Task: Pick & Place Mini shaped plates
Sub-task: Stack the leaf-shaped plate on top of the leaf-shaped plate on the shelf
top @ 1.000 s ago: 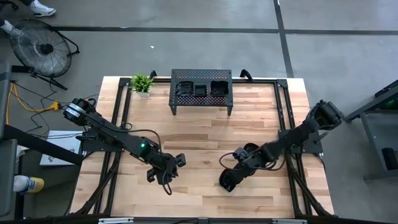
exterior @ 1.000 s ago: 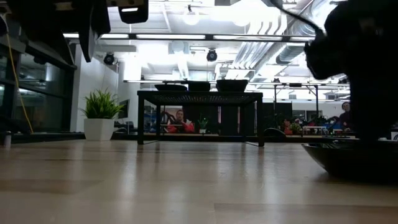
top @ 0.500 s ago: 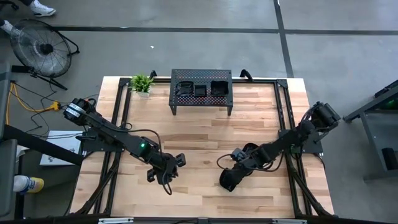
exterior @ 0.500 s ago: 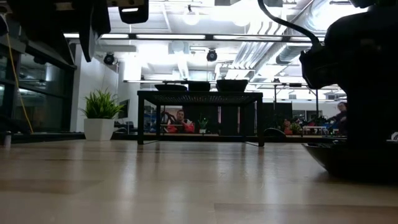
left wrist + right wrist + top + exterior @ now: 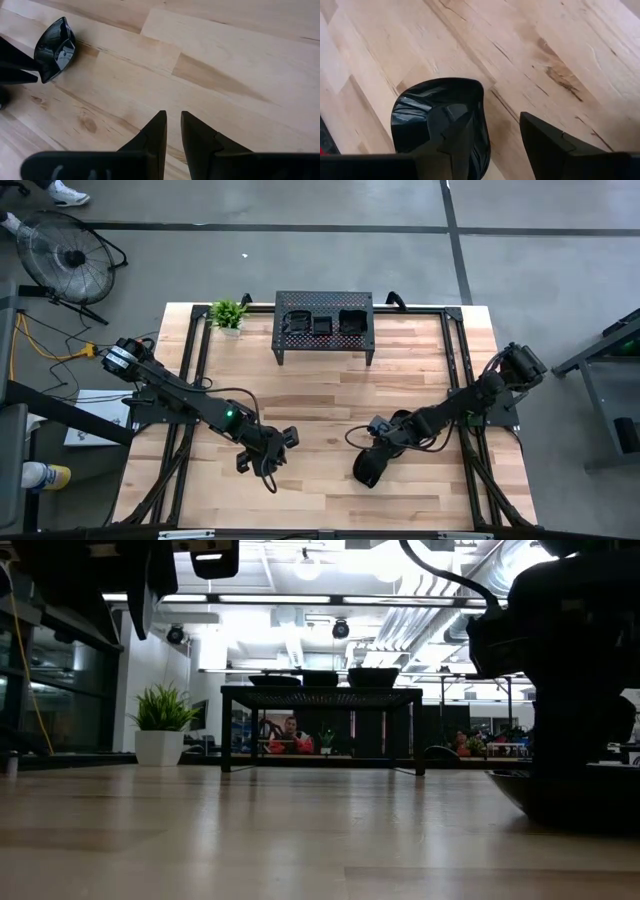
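One plate [image 5: 437, 120] upright, right hand [image 5: 495, 135] straddling rim.

A pale butcher-block wooden table [image 5: 320, 395] fills the middle of the high view, framed by black metal rails [image 5: 455, 370] along its sides. At its far edge stands a black perforated metal stand [image 5: 323, 325] on four thin legs; just beside it, at the far left corner, sits a small green plant in a white pot [image 5: 228, 314]. The table rests on a grey concrete floor [image 5: 540, 270] crossed by dark seams. Off the table's far left corner lies a round black wire-caged fan [image 5: 68, 258] — tilted on its base — and a yellow cable [image 5: 40, 340] trails below it.
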